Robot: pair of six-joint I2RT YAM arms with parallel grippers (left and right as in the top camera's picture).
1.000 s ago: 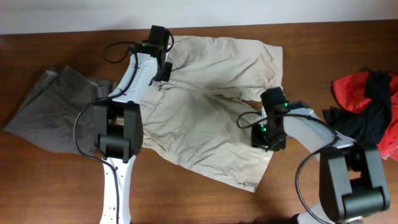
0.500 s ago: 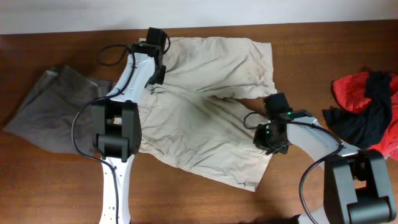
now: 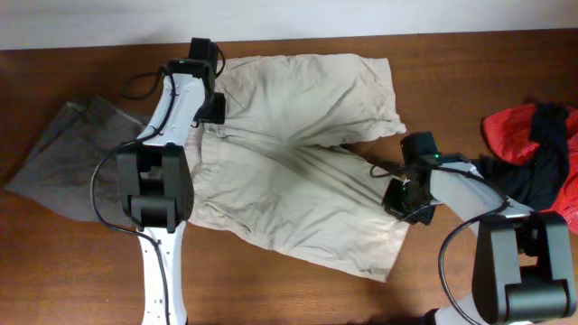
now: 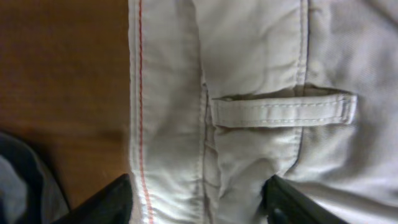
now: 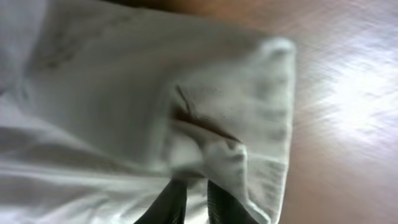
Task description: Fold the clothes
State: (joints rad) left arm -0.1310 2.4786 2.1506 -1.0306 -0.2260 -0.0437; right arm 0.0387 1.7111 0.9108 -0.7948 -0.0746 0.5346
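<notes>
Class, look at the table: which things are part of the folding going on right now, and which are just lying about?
In the job:
- beige shorts, spread flat
- right hand, pinching a leg hem
- left hand, open over the waistband

Lying about, in neither hand:
- grey garment, at the left
- red garment and black garment, heaped at the right

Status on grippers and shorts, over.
Left gripper open over waistband of beige shorts. Right gripper shut on a leg hem. Shorts spread flat, unfolded. Grey shorts left, red and black clothes right, neither in the way.
</notes>
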